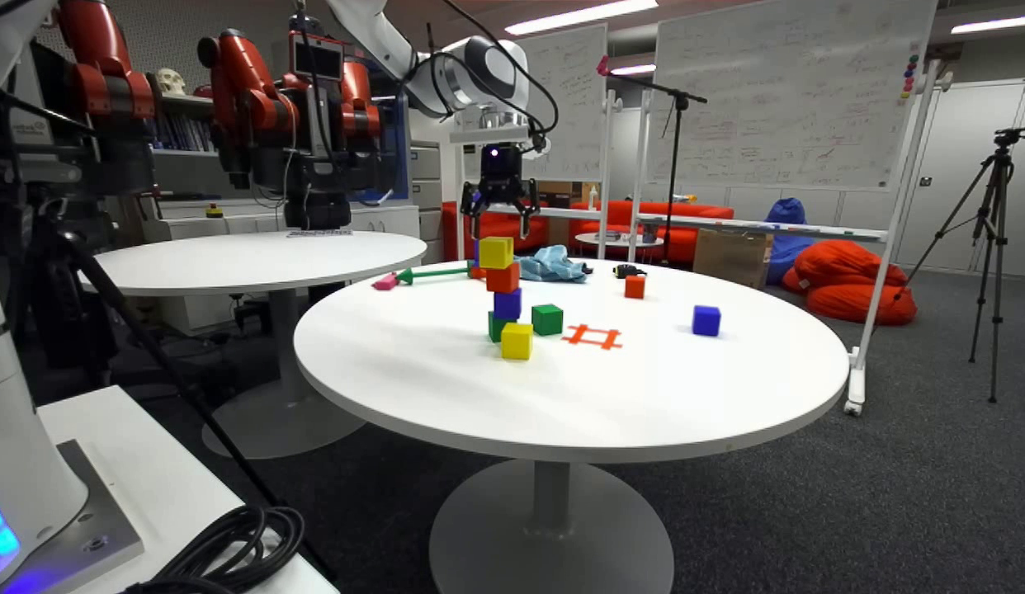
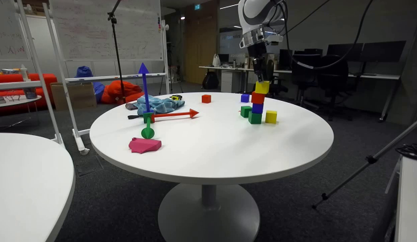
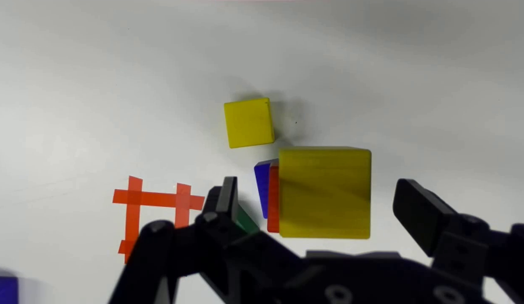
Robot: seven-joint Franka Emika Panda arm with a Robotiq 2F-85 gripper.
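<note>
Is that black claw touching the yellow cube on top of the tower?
Apart. In the wrist view the gripper stands open, and a clear gap shows on both sides between its black fingers and the top yellow cube.

Seen from the wrist view, the top yellow cube (image 3: 325, 194) hides all but slivers of the red cube (image 3: 273, 202) and blue cube (image 3: 263, 188) beneath, while the claw (image 3: 317, 200) covers part of a green cube (image 3: 247, 220) and red tape grid (image 3: 158, 199). The view's lower-left corner crops another blue cube (image 3: 4, 290). In an exterior view, handwriting (image 1: 810, 107) on a whiteboard (image 1: 793, 91) is too small to read.
</note>
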